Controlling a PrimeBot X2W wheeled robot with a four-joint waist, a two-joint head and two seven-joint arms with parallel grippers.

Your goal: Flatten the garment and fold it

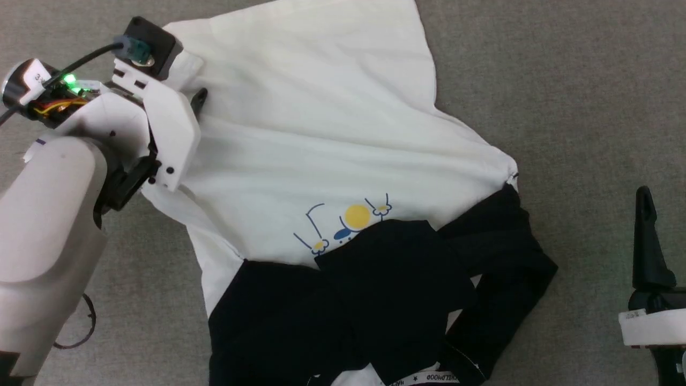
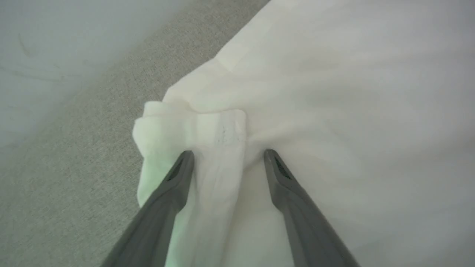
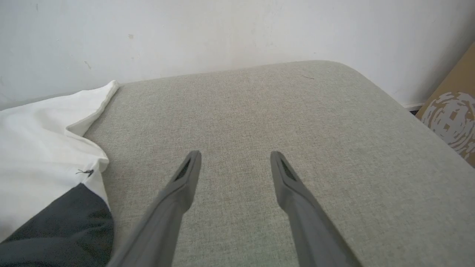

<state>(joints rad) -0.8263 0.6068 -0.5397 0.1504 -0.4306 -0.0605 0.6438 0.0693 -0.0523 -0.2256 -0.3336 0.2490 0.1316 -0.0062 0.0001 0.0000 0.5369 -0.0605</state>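
In the head view, the garment (image 1: 332,134) is lying on a gray woven cushion (image 1: 563,80). Its white body is fanning out in soft creases. Its black sleeves (image 1: 396,279) are lying folded across the chest, overlapping the lower edge of the yellow-and-blue print (image 1: 353,217). The left gripper (image 1: 190,86) is hovering at the garment's far hem corner. A thin dark ring (image 1: 88,321) is lying just off the garment's left edge. The right gripper (image 1: 645,203) is standing well off the garment's right side.

In the left wrist view, the gray fingers (image 2: 174,185) are standing spread, straddling a bunched roll of white hem without pinching it.

In the right wrist view, the fingers (image 3: 185,174) are gaping with nothing between them, over bare cushion beside the garment's side edge. A white wall (image 3: 222,33) is rising beyond the garment, and brown cardboard (image 3: 456,104) is leaning far to its right.
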